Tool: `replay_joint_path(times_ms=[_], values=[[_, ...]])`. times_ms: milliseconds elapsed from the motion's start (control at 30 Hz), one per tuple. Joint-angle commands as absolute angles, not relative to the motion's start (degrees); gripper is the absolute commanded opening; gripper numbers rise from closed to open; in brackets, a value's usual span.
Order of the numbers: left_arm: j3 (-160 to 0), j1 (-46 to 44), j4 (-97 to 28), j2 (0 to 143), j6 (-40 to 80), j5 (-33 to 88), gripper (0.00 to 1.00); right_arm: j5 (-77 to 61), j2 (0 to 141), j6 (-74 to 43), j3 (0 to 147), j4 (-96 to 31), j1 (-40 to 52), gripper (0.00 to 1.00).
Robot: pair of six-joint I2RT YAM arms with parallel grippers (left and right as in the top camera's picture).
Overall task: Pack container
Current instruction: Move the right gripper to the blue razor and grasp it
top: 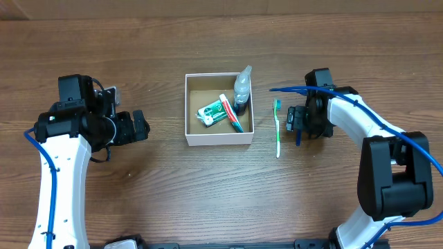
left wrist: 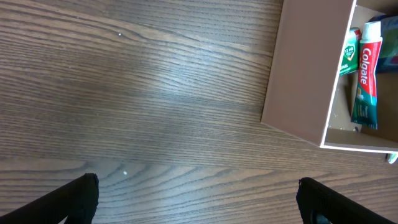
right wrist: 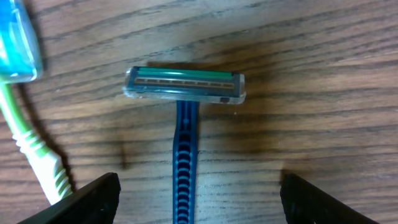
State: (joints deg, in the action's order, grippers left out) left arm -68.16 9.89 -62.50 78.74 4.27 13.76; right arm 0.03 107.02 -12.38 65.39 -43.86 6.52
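**A:** Starting left: the left gripper (left wrist: pixel 198 200) has its jaws spread wide with nothing between them, only bare table (left wrist: pixel 155 112) underneath. It sits left of the container (top: pixel 219 137) and apart from it.

**B:** Where is the container, and what's in it?

**A:** Mid-table, open top. Inside are a green packet (top: pixel 210 113) and a toothpaste tube (top: pixel 231 113) lying flat side by side. A spray bottle (top: pixel 241 87) is in the far right corner. Can't tell whether it's upright or leaning.

**B:** What's outside the box?

**A:** Two items. The toothbrush (top: pixel 278 128) lies just right of the box, running near to far. Right of that is the razor (right wrist: pixel 185 86), with its blue handle pointing at the wrist camera.

**B:** And the right gripper?

**A:** The right gripper (right wrist: pixel 198 194) is over the razor, jaws wide, one finger on each side of the handle. It has hold of nothing, and I see no contact.

**B:** Which step is this?

**A:** My read is lining up to pick the razor, with the packing partly done. The next move calls for lowering, closing across the handle, lifting, and carrying it left over the toothbrush to the box. The finger on the toothbrush side sits just beside that handle, so it could nudge it.
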Motion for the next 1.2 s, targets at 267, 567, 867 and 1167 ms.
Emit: replay_joint_path(times_ms=[267, 567, 867, 1167], values=[[-67.99, 10.20, -62.39, 77.71, 3.20, 14.85, 1.00, 0.54, 107.07, -15.09, 63.92, -42.04, 6.68, 0.77], [-67.99, 10.20, -62.41, 77.71, 3.20, 14.85, 1.00, 0.51, 107.07, -15.07, 63.90, -42.78, 6.68, 0.56], [-67.99, 10.20, -62.37, 77.71, 3.20, 14.85, 1.00, 0.51, 107.07, -15.07, 63.92, -43.13, 6.68, 0.22], [-67.99, 10.20, -62.37, 77.71, 3.20, 14.85, 1.00, 0.51, 107.07, -15.07, 63.92, -43.31, 6.68, 0.04]])
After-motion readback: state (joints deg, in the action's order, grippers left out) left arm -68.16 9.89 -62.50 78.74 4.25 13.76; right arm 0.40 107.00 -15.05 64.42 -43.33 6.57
